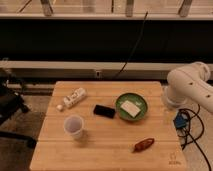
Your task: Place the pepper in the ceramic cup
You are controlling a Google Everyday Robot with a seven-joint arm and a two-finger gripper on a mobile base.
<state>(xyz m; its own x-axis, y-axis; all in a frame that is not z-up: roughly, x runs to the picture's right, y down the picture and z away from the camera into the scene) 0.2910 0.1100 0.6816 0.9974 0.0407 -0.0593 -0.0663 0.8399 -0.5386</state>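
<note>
Tool unseen; one pepper [143, 145], one ceramic cup [74, 126]

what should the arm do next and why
Probably swing the arm over the pepper: it lies near the table's front right corner, apart from the ceramic cup at front left. The arm sits beyond the right edge, with the gripper out of view.

1 high view over table [107, 147], tool offscreen

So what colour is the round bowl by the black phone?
Green. The round green bowl shows best in the camera view; the gripper is out of view.
</note>
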